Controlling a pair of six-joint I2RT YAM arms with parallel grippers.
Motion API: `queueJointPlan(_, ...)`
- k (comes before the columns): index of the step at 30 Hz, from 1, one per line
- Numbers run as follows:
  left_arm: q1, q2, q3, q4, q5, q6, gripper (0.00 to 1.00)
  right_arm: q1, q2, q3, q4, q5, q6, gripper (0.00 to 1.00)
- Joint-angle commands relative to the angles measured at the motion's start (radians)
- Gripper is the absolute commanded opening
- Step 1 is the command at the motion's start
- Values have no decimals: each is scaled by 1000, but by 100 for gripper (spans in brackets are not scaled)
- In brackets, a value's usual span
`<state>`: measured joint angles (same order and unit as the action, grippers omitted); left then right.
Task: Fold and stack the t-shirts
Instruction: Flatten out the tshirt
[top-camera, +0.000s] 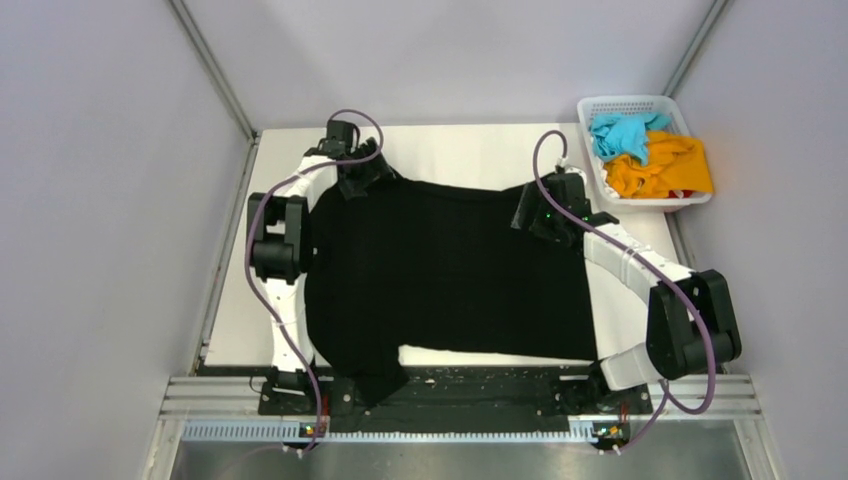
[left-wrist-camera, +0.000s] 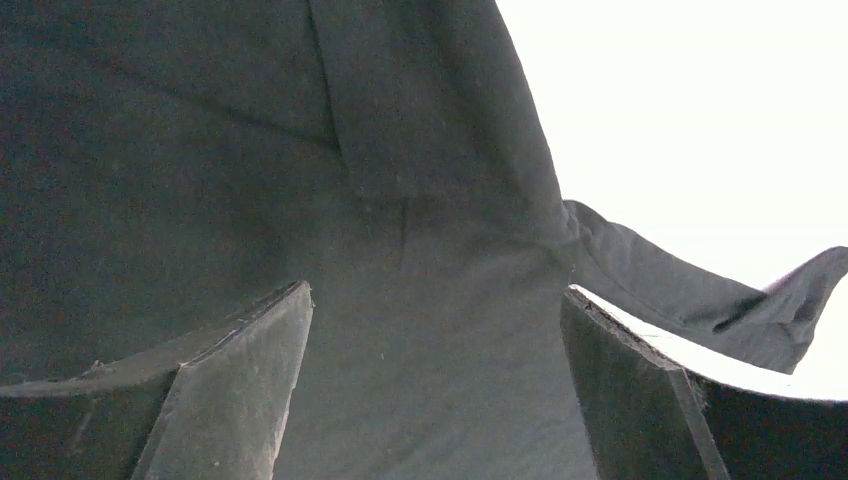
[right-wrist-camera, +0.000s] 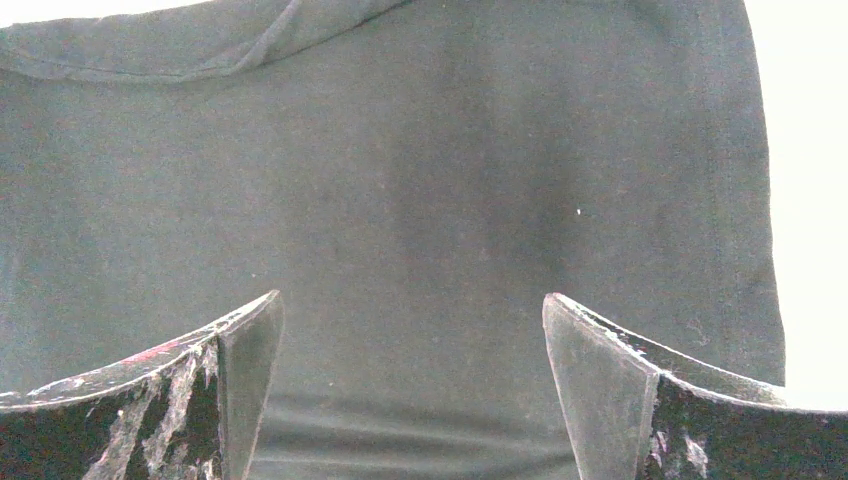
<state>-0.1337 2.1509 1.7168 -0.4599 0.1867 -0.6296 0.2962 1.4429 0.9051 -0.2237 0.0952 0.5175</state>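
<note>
A large black t-shirt (top-camera: 445, 270) lies spread flat over the white table, one sleeve hanging over the near edge. My left gripper (top-camera: 360, 180) hovers open over its far left corner; in the left wrist view black cloth (left-wrist-camera: 300, 180) fills the space under the wide-apart fingers (left-wrist-camera: 240, 390), with a sleeve flap trailing right. Over the far right corner my right gripper (top-camera: 535, 215) is open too, its fingers (right-wrist-camera: 600, 390) spread above flat black fabric (right-wrist-camera: 420, 200) with nothing pinched. A turquoise t-shirt (top-camera: 625, 132) and an orange-yellow t-shirt (top-camera: 665, 168) sit crumpled in the basket.
The white lattice basket (top-camera: 592, 108) stands at the table's far right corner. Grey walls close in on both sides. A dark metal rail (top-camera: 470, 390) with the arm bases runs along the near edge.
</note>
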Motion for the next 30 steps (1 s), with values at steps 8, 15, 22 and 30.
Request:
queueJointPlan(8, 29, 140, 137, 225, 103, -72, 99, -36, 4, 50, 17, 45, -27, 99)
queueJointPlan(15, 30, 222, 219, 318, 191, -134, 99, -54, 7, 50, 9, 56, -34, 99)
queueJointPlan(22, 27, 309, 314, 530, 277, -279, 99, -61, 36, 66, 9, 59, -36, 99)
queueJointPlan(30, 17, 585, 744, 623, 230, -399, 99, -69, 83, 118, 15, 59, -36, 99)
